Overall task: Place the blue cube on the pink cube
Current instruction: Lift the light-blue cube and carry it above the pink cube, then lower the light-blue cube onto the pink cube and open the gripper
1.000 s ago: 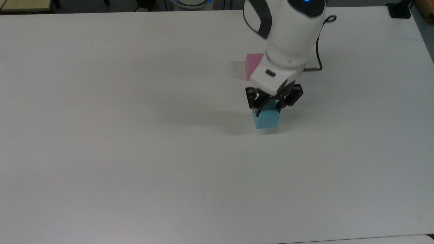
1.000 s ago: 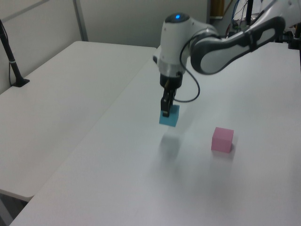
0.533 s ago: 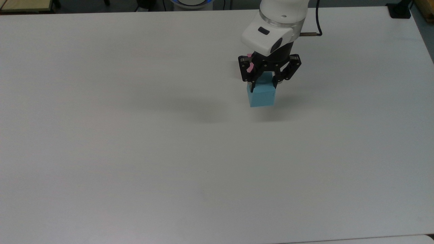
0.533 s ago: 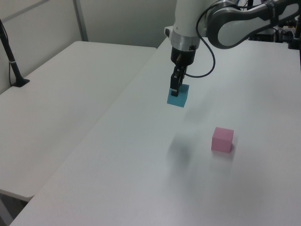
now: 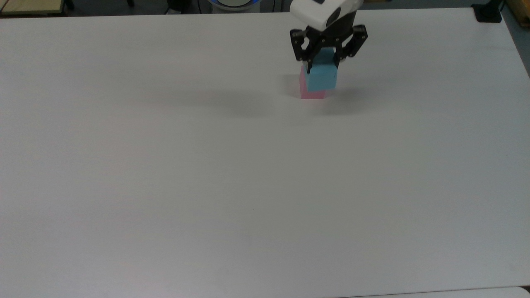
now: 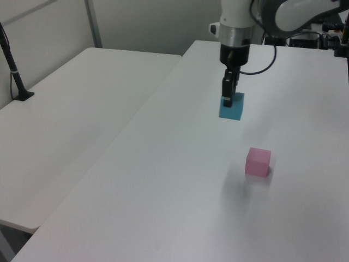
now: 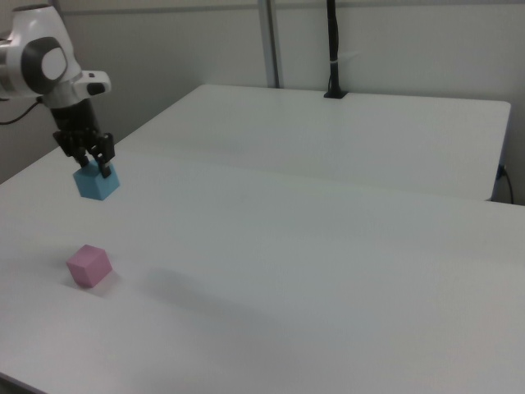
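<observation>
The gripper [image 5: 322, 62] is closed on the blue cube [image 5: 322, 78], fingers pinching its upper part, and carries it in the air, well above the white table [image 5: 165, 186]. In the left view the blue cube [image 6: 232, 106] hangs high and apart from the pink cube [image 6: 257, 161], which sits on the table nearer the camera; the right view agrees, blue cube [image 7: 97, 182] aloft, pink cube [image 7: 89, 265] below and apart. The step in hand looks like carrying over the target. To do it well, line the blue cube squarely over the pink one, faces parallel, then lower straight down and release only once it rests flat. Count: one blue cube, one pink cube, one gripper
</observation>
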